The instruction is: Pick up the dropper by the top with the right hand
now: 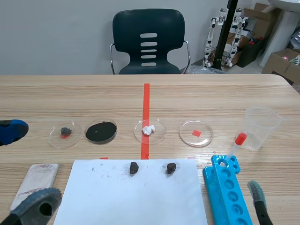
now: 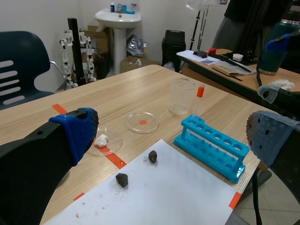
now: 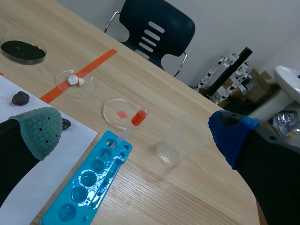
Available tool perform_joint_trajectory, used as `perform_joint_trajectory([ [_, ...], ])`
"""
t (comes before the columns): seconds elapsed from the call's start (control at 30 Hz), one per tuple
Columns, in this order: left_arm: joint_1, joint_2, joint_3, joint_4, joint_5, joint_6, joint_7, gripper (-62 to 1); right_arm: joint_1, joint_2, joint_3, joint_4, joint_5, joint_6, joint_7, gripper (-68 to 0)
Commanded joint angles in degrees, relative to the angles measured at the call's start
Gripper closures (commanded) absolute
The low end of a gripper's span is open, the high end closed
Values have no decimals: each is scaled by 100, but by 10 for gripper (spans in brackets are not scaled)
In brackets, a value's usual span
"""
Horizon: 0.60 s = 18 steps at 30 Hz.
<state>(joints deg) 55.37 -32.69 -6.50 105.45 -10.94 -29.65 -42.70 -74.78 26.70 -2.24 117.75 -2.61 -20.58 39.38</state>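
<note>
Only scene view shows a white block (image 1: 35, 180); dropper (image 1: 236, 145) stands in rack (image 1: 229, 187).

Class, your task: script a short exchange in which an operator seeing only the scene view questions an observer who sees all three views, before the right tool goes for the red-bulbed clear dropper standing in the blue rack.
Operator: I see only one pad of the right tool. Is it open?
Observer: Yes. The right wrist view shows both fingers spread wide, nothing between them.
Operator: The clear plastic dropper with the red bulb overlaps the clear plastic cup in my view. Touching?
Observer: No. The right wrist view shows bare table between them; the dropper stands in the blue plastic tube rack, ahead of the tool.
</note>
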Motion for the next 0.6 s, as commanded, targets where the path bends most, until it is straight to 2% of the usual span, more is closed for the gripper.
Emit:
perform_joint_trajectory([
  [0.0,-2,44,17,50,-42,-15,-90,-623,-17,42,28,63,-46,-39,81,-679],
  [0.57,-2,44,17,50,-42,-15,-90,-623,-59,28,28,63,-44,-37,258,-679],
])
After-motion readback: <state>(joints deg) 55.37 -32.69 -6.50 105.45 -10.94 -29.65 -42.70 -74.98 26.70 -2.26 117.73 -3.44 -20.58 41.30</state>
